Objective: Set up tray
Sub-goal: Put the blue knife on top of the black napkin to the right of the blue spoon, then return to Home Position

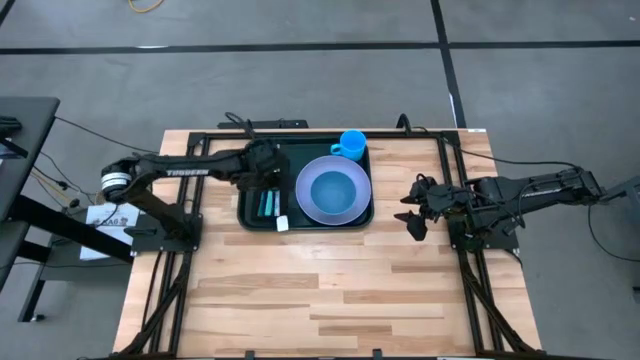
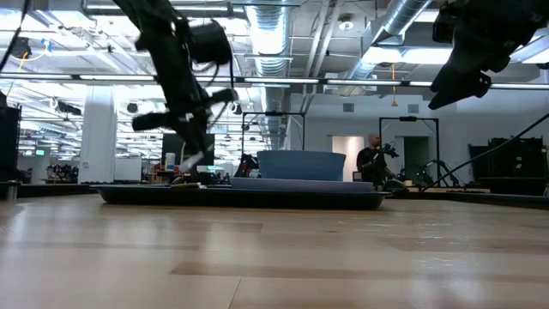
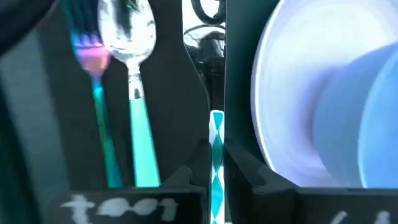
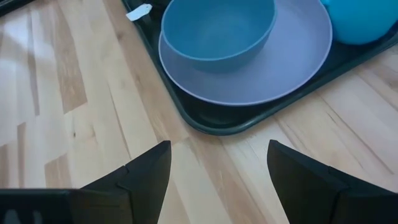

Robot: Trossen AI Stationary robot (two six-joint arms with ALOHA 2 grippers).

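The dark green tray (image 1: 252,215) lies at the table's far middle. On it sit a lavender plate (image 1: 352,208) with a blue bowl (image 1: 332,189), a blue cup (image 1: 352,143), and a black napkin (image 3: 168,99) bearing a fork (image 3: 93,56) and a teal-handled spoon (image 3: 132,37). My left gripper (image 1: 270,190) hovers over the tray's left part, shut on the teal-and-white patterned handle of a knife. My right gripper (image 1: 414,212) is open above the bare table right of the tray, touching nothing. My left gripper (image 3: 216,174) pinches the knife's handle between its two fingers (image 3: 198,167), somewhere along its length. The knife's blade end (image 3: 216,117) sticks out past the fingertips, between the napkin and the plate. Whether that end touches the tray, I cannot tell.
The held knife's white near end is over the tray's near edge. Bare wooden table (image 1: 320,290) spreads in front of the tray and to its right. Black frame rails (image 1: 465,270) run along the table's sides. A person (image 2: 375,163) stands far back in the room.
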